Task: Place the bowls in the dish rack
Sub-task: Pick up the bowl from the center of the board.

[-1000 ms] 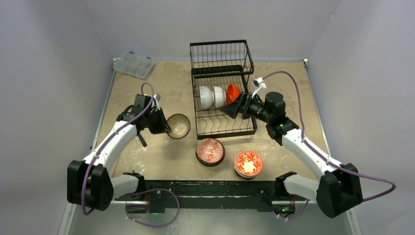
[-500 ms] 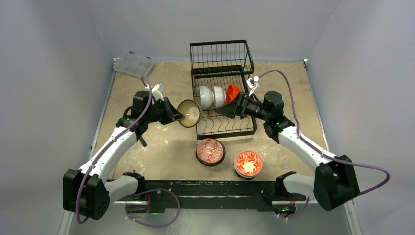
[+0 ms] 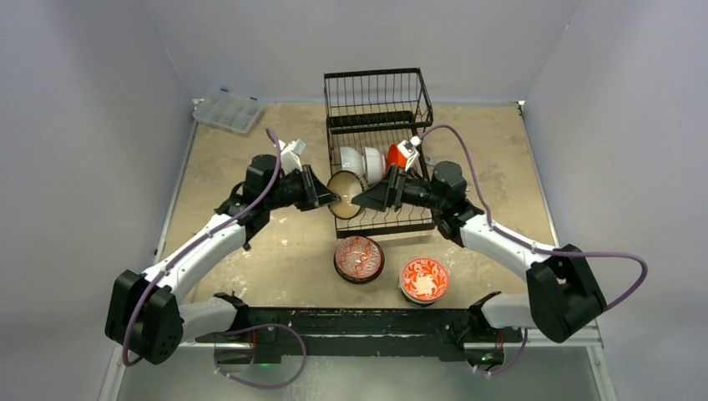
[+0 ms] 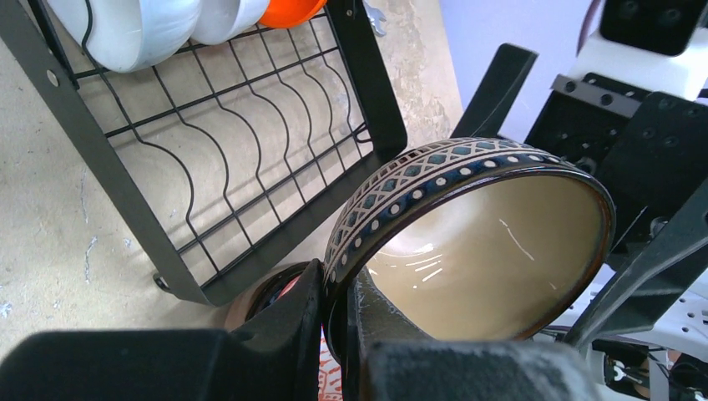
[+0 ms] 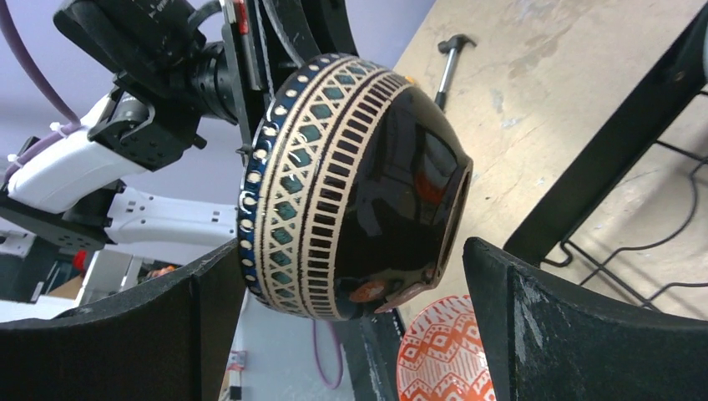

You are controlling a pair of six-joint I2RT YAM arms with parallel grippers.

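- One blue-patterned bowl (image 3: pixel 344 184) hangs on edge over the 9 o'clock rim of the dish rack (image 3: pixel 380 122), with its foot toward 12 o'clock.
- Left fingers (image 4: pixel 288 330) pinch its rim.
- Right fingers (image 5: pixel 543 334), spread wide, straddle the bowl from 3 o'clock, probably for a handover.

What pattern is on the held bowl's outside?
Blue-tan lattice band, black below, on bowl; right wrist view.

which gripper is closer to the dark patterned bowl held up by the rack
Left. The left gripper is shut on the rim of the bowl, touching it. The right gripper is open with a finger on each side of the bowl; contact there cannot be told.
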